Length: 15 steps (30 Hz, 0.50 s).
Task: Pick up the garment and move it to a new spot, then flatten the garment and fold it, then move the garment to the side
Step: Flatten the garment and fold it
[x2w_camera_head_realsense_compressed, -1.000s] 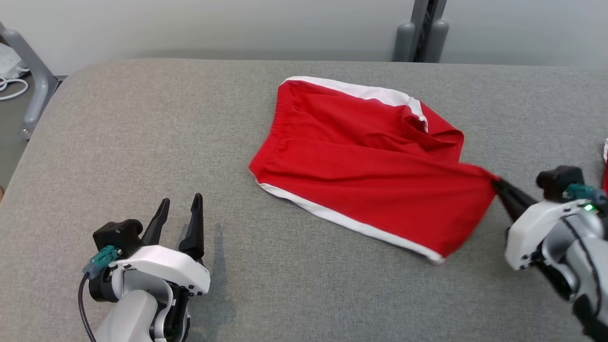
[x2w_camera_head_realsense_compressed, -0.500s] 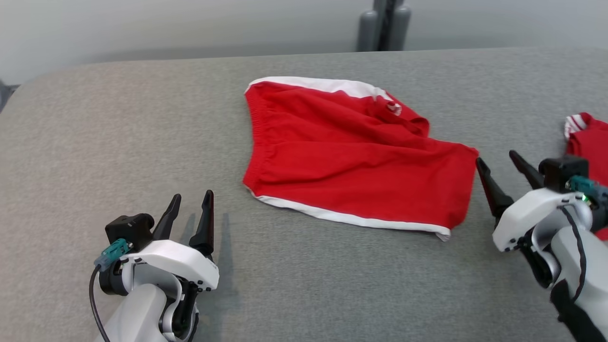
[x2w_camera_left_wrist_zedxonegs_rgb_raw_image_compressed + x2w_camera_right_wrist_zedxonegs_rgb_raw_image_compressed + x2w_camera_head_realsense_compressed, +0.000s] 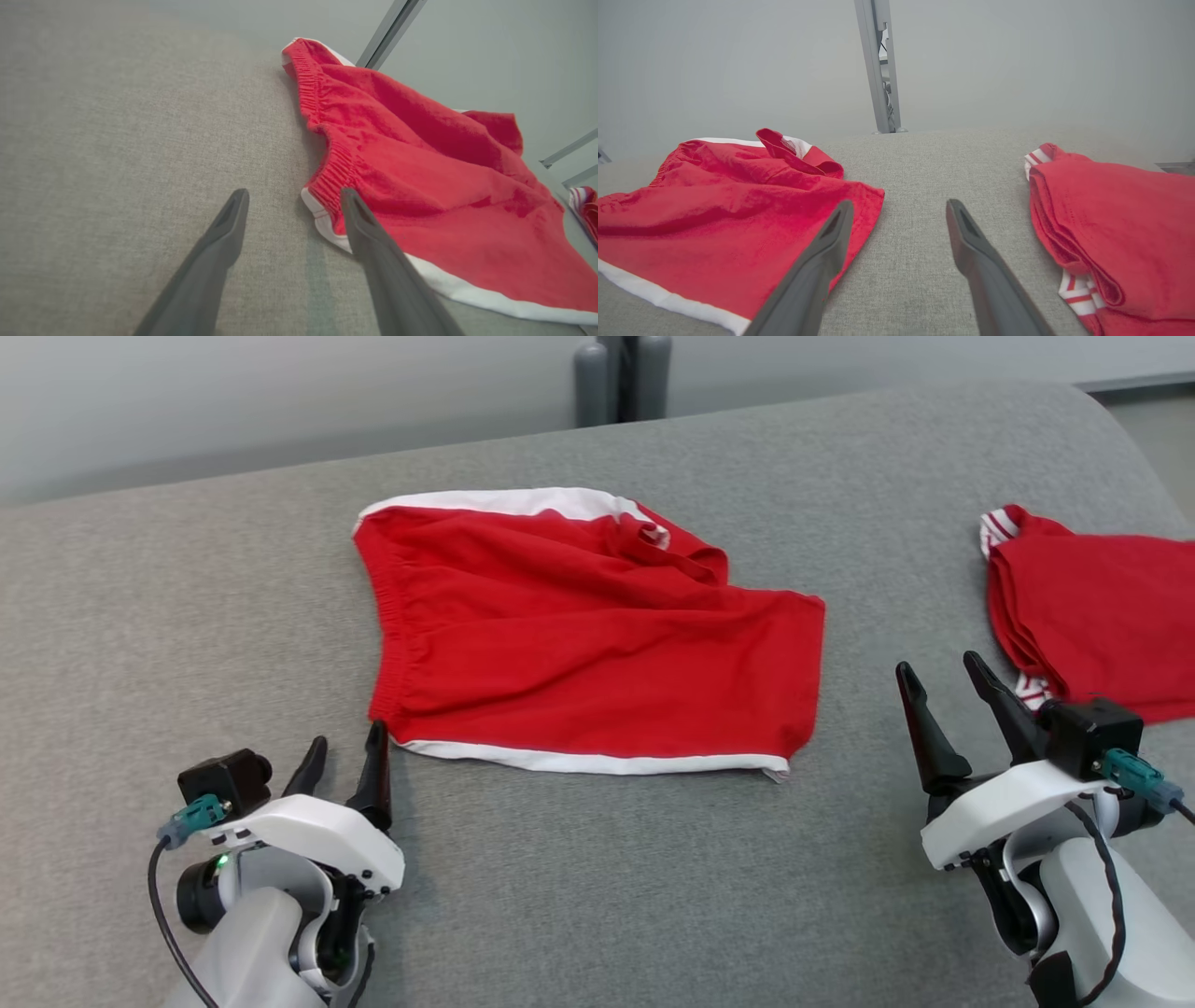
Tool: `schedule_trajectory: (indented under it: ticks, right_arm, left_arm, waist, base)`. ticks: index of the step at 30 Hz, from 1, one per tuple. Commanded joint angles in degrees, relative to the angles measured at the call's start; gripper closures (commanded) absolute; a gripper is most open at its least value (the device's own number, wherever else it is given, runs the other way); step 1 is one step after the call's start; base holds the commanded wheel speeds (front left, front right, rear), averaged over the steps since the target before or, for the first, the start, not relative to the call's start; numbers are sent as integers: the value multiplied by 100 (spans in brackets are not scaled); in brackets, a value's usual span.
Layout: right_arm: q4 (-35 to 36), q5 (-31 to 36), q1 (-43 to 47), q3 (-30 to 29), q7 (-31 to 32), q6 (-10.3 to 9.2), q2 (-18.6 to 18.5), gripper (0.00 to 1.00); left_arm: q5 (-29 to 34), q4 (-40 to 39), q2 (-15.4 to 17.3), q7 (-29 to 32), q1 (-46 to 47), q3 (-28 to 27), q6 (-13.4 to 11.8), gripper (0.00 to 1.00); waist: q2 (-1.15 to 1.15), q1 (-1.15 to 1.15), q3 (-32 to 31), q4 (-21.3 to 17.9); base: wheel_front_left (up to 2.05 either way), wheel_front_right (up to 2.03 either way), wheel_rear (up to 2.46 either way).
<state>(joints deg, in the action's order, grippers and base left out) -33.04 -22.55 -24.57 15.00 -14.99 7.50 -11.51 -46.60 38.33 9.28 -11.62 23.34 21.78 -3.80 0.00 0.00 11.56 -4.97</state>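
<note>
Sitting wide open and empty, the left gripper (image 3: pixel 348 733) has the red shorts (image 3: pixel 588 635) spread on the grey desk (image 3: pixel 597 896) just ahead to its right, waistband corner right by its fingertip. The right gripper (image 3: pixel 936 661) is open too, holding nothing, with the shorts on its left and a folded red garment (image 3: pixel 1092 607) on its right.

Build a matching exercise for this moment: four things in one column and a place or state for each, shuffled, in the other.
Things
1. shorts
2. striped garment
3. left claw
4. right claw

Place or state
A. open, between the two red garments
B. spread out in the middle
C. open, by a waistband corner
D. folded, at the far right

Pairs: 1-B, 2-D, 3-C, 4-A
</note>
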Motion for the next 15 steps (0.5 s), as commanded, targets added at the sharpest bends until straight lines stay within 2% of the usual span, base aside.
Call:
schedule_trajectory:
  ticks: [1, 6, 15]
  right_arm:
    - [44, 59, 61, -51, -24, -2, 7, 0]
    - [120, 285, 146, -216, -11, -2, 70, 0]
    - [223, 542, 190, -296, 34, -2, 227, 0]
  left_arm:
    - [-9, 76, 59, 36, 106, -17, -38, 0]
    - [-24, 415, 96, 173, 269, -7, -81, 0]
    - [-62, 865, 93, 128, 476, -13, 19, 0]
  waist:
    - [0, 0, 66, -110]
    - [0, 0, 161, -248]
    - [0, 0, 257, -400]
  base:
    - [0, 0, 0]
    - [0, 0, 0]
    - [0, 0, 0]
